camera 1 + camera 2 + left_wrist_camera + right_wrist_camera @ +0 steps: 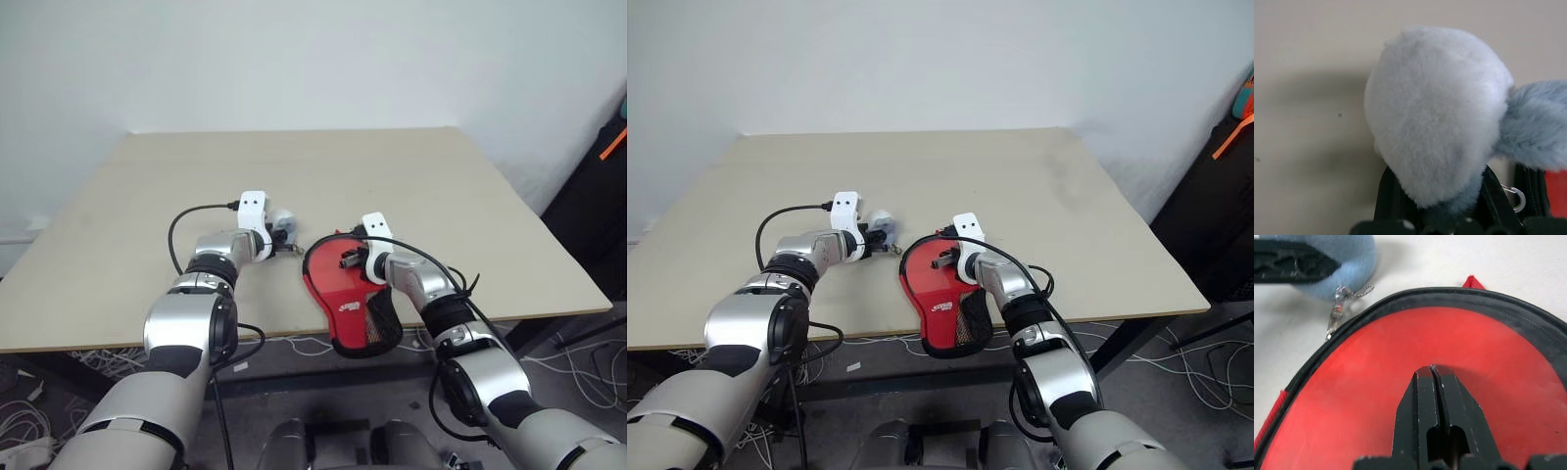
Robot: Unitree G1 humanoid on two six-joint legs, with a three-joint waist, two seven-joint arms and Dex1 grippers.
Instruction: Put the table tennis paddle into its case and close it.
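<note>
The case (338, 338) lies flat near the table's front edge, its narrow end hanging over that edge. Inside its black zip rim (1459, 296) shows the red face of the case itself; no table tennis paddle (1376, 362) is in sight. My right gripper (1432, 368) is shut, with its tips resting on that red face. A small grey-white soft ball (1435, 112) hangs from the zip pull by a short chain (1338, 308), just beyond the case's round end. My left gripper (281, 236) is shut on this ball from the left.
The pale wooden table (294, 166) stretches far behind and to both sides of the case. Cables (598, 382) lie on the floor below the front edge. A dark object with an orange strap (1236, 132) stands off the table's right side.
</note>
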